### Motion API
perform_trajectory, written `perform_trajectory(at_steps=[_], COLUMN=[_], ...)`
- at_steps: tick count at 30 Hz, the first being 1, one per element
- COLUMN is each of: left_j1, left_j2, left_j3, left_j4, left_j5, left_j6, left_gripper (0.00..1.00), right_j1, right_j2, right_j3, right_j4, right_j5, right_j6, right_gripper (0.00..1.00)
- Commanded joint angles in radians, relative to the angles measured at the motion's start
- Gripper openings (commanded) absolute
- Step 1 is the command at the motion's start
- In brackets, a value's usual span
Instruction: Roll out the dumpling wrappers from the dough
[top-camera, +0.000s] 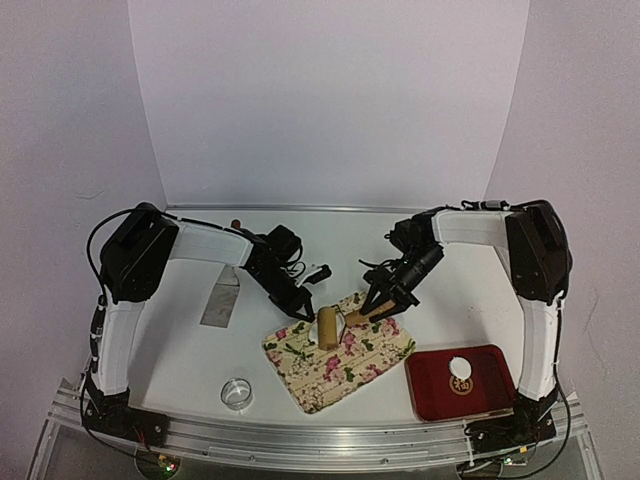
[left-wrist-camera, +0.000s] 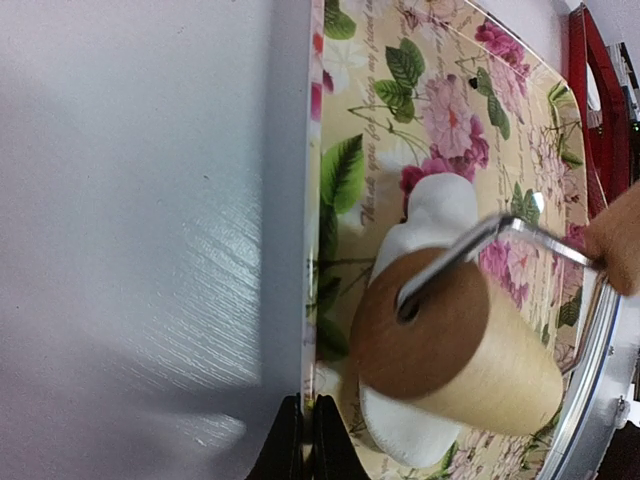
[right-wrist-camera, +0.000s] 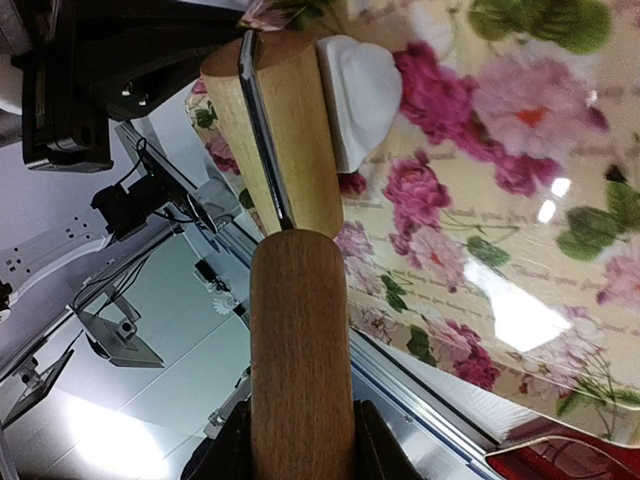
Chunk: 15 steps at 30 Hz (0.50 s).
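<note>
A white lump of dough (left-wrist-camera: 440, 205) lies on the floral board (top-camera: 340, 365), partly flattened under the wooden drum of a rolling pin (top-camera: 328, 328). The dough (right-wrist-camera: 365, 85) sticks out past the drum (right-wrist-camera: 290, 130). My right gripper (right-wrist-camera: 300, 450) is shut on the roller's wooden handle (right-wrist-camera: 300, 340), at the board's far right side (top-camera: 385, 305). My left gripper (left-wrist-camera: 308, 440) is shut on the board's thin left rim (left-wrist-camera: 312, 300), at the middle of the board's far left edge. One round white dumpling wrapper (top-camera: 459, 367) lies in the red tray (top-camera: 490, 395).
The red tray sits at the near right beside the right arm's base. A small metal ring cutter (top-camera: 237, 392) stands near the front left. A flat metal scraper (top-camera: 221, 303) lies left of the board, beneath the left arm. White walls close in the back and sides.
</note>
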Motion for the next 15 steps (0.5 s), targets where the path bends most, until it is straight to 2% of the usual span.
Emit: perform_trajectory(at_steps=[1,5,8,15], left_j1=[-0.002,-0.002,-0.002,-0.002], left_j2=[0.028,0.028,0.024,0.019], left_j3=[-0.004,-0.004,-0.009,-0.02], left_j4=[-0.008,-0.008,-0.007,-0.004], left_j5=[-0.063,-0.063,-0.064,-0.074], left_j6=[-0.009,-0.009,-0.009,-0.022], left_gripper=[0.0,0.0,0.0,0.0], right_j1=[0.038,-0.065,-0.099,0.057], right_j2=[0.107,0.045,0.031,0.137], right_j3=[-0.044,-0.046,-0.045,-0.016], right_j4=[-0.091,-0.137,-0.154,-0.087], right_j5=[0.412,0.464,0.467,0.364], right_j6=[0.128,0.1,0.081,0.134], right_gripper=[0.0,0.0,0.0,0.0])
